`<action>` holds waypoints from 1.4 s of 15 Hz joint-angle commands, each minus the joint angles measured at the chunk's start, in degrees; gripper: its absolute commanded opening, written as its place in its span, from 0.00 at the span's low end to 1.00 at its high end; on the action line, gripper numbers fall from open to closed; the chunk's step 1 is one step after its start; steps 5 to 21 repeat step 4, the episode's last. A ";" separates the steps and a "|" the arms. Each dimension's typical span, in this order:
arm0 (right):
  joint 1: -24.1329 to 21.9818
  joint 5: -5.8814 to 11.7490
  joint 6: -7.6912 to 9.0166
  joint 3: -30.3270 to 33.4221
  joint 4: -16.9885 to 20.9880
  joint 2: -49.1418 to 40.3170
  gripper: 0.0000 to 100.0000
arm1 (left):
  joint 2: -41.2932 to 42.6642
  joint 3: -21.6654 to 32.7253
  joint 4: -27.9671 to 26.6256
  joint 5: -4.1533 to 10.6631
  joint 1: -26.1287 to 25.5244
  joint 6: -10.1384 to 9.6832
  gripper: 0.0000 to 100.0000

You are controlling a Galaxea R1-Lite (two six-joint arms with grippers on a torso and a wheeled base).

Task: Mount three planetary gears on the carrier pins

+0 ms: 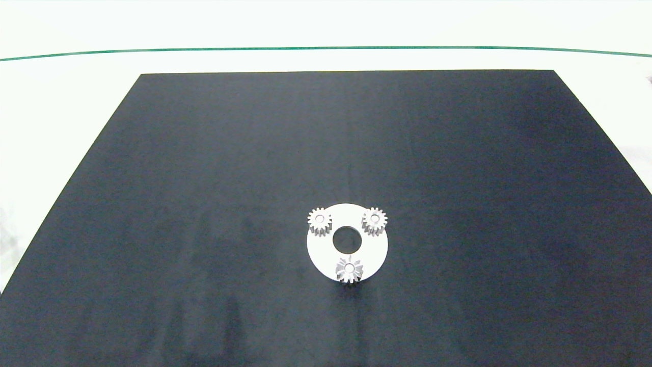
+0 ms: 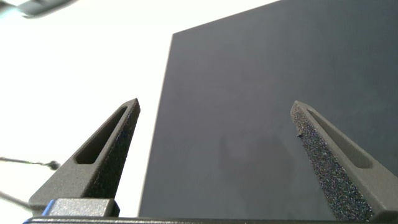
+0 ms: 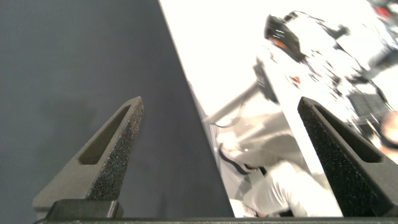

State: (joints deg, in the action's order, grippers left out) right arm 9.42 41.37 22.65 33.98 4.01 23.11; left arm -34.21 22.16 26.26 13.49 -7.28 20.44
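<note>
A flat white round disc (image 1: 374, 248) with a large centre hole lies on the black mat in the head view. Three small silvery planetary gears sit on it in a triangle: one at the far left (image 1: 320, 220), one at the far right (image 1: 374, 219), one at the near edge (image 1: 349, 269). The carrier pins are hidden inside the gears' centre holes. Neither arm shows in the head view. My left gripper (image 2: 214, 107) is open over the mat's edge with nothing between its fingers. My right gripper (image 3: 221, 102) is also open and holds nothing, over the mat's other edge.
The black mat (image 1: 204, 178) covers most of the white table (image 1: 61, 102). A green line (image 1: 326, 49) runs along the table's far side. Beyond the mat's edge, the right wrist view shows white equipment and cables (image 3: 323, 62).
</note>
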 commanded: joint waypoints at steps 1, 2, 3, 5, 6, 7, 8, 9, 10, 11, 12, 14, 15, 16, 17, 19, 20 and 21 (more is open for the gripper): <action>-6.17 1.08 -1.82 -9.81 -0.06 -17.84 1.00 | 29.55 -4.67 -16.41 0.04 6.40 0.47 1.00; -9.07 1.69 -3.14 -10.51 0.03 -19.33 1.00 | 32.62 -5.20 -19.23 0.04 6.49 0.47 1.00; -10.39 2.66 -3.67 -11.39 -0.14 -21.62 1.00 | 34.21 -6.17 -21.07 0.13 7.28 0.12 1.00; -9.60 4.94 -4.72 -12.00 -1.11 -22.94 1.00 | 34.21 -7.57 -20.63 0.22 7.37 -1.46 1.00; -9.60 4.94 -4.72 -12.00 -1.11 -22.94 1.00 | 34.21 -7.57 -20.63 0.22 7.37 -1.46 1.00; -9.60 4.94 -4.72 -12.00 -1.11 -22.94 1.00 | 34.21 -7.57 -20.63 0.22 7.37 -1.46 1.00; -9.60 4.94 -4.72 -12.00 -1.11 -22.94 1.00 | 34.21 -7.57 -20.63 0.22 7.37 -1.46 1.00; -9.60 4.94 -4.72 -12.00 -1.11 -22.94 1.00 | 34.21 -7.57 -20.63 0.22 7.37 -1.46 1.00; -9.60 4.94 -4.72 -12.00 -1.11 -22.94 1.00 | 34.21 -7.57 -20.63 0.22 7.37 -1.46 1.00; -9.60 4.94 -4.72 -12.00 -1.11 -22.94 1.00 | 34.21 -7.57 -20.63 0.22 7.37 -1.46 1.00; -9.60 4.94 -4.72 -12.00 -1.11 -22.94 1.00 | 34.21 -7.57 -20.63 0.22 7.37 -1.46 1.00; -9.60 4.94 -4.72 -12.00 -1.11 -22.94 1.00 | 34.21 -7.57 -20.63 0.22 7.37 -1.46 1.00; -9.60 4.94 -4.72 -12.00 -1.11 -22.94 1.00 | 34.21 -7.57 -20.63 0.22 7.37 -1.46 1.00; -9.60 4.94 -4.72 -12.00 -1.11 -22.94 1.00 | 34.21 -7.57 -20.63 0.22 7.37 -1.46 1.00; -9.60 4.94 -4.72 -12.00 -1.11 -22.94 1.00 | 34.21 -7.57 -20.63 0.22 7.37 -1.46 1.00; -9.60 4.94 -4.72 -12.00 -1.11 -22.94 1.00 | 34.21 -7.57 -20.63 0.22 7.37 -1.46 1.00; -9.60 4.94 -4.72 -12.00 -1.11 -22.94 1.00 | 34.21 -7.57 -20.63 0.22 7.37 -1.46 1.00; -9.60 4.94 -4.72 -12.00 -1.11 -22.94 1.00 | 34.21 -7.57 -20.63 0.22 7.37 -1.46 1.00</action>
